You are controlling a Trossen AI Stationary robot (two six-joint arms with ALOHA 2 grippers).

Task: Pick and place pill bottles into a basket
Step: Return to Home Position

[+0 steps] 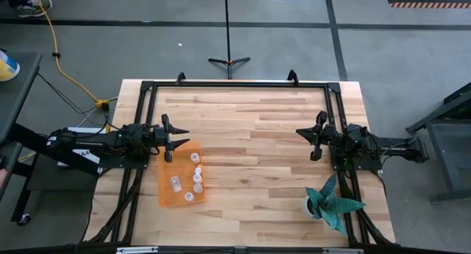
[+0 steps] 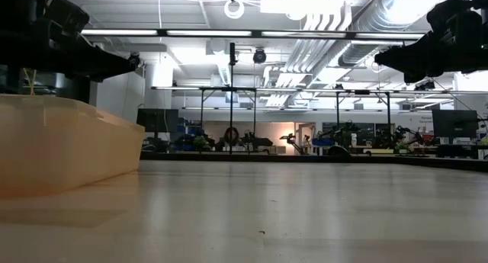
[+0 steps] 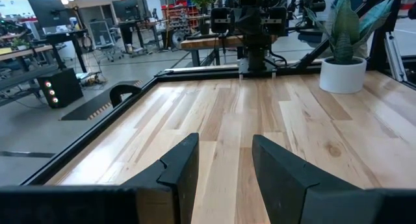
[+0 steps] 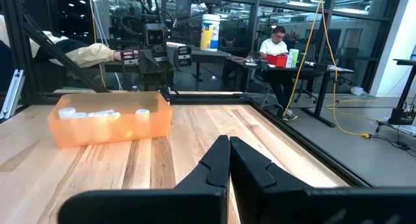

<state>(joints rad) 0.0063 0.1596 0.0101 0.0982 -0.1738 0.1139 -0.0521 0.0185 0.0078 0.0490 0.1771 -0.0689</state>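
The sorting looks done: six pill bottles (image 1: 197, 179) lie inside the basket (image 1: 168, 195), the orange tray on the left half of the bench (image 1: 257, 158), most of them along its right side and one nearer the middle. I see no bottle out on the bare wood.

The left gripper (image 3: 224, 143) hangs above the basket's far left corner with its fingers spread apart and nothing between them. The right gripper (image 4: 229, 143) hovers over the right side of the bench, well apart from the basket, its fingers closed together and empty. A potted plant (image 1: 331, 202) stands near the front right corner.

The step in hand, as I judge it, is the retreat to rest. The left arm needs to pull back without clipping the basket's rim, and the right arm has free room
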